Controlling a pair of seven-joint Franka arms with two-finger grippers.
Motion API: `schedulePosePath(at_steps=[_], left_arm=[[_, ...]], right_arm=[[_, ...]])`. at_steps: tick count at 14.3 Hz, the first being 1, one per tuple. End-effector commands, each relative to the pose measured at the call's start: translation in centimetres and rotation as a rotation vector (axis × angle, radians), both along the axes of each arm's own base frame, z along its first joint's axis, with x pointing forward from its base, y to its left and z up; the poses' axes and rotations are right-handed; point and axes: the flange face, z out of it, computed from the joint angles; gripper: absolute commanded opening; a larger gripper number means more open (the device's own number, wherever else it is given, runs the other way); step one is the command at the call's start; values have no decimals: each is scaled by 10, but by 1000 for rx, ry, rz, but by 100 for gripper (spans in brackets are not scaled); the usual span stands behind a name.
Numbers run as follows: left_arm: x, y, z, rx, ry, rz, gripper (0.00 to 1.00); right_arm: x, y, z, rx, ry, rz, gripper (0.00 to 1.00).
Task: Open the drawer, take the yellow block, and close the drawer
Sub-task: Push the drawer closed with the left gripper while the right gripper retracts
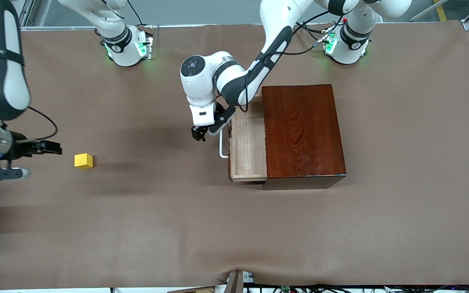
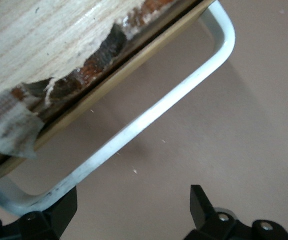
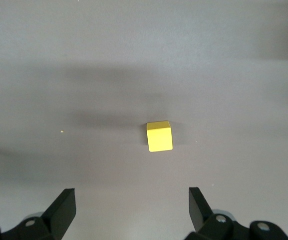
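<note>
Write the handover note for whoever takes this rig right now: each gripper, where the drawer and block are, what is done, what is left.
Left gripper: jaws open, at the drawer's white handle, holding nothing.
Right gripper: jaws open, empty, above the table toward the right arm's end, beside the yellow block.
Yellow block: on the bare table, apart from both grippers and well away from the wooden box.
Drawer: pulled partway out of the box; its visible tray looks empty.
Done: drawer opened, block out and set down.
Left: push the drawer shut; the left gripper is best placed.
</note>
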Motion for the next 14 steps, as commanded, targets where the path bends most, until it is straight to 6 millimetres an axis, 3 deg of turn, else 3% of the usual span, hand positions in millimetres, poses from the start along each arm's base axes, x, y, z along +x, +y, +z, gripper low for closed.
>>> schedulePosePath(at_steps=[1, 2, 4, 6, 7, 9, 10, 14], left_arm=[[17, 30, 2, 135, 19, -17, 100], [17, 33, 8, 150, 29, -21, 100], [23, 44, 18, 180, 38, -2, 100], [21, 49, 13, 226, 54, 0, 100], [20, 51, 6, 245, 57, -1, 100], [18, 54, 2, 269, 68, -1, 100], [18, 55, 1, 274, 72, 1, 100], [17, 64, -10, 315, 103, 14, 100]], right_arm=[[-1, 4, 58, 5, -27, -5, 100], [-7, 20, 84, 6, -46, 25, 100], [-28, 30, 128, 4, -84, 39, 100], [-56, 33, 164, 10, -101, 36, 100], [-68, 44, 182, 11, -124, 54, 100], [-85, 60, 190, 2, -112, 85, 100], [-85, 64, 182, -1, -98, 94, 100], [-84, 72, 184, -24, -126, 111, 100]])
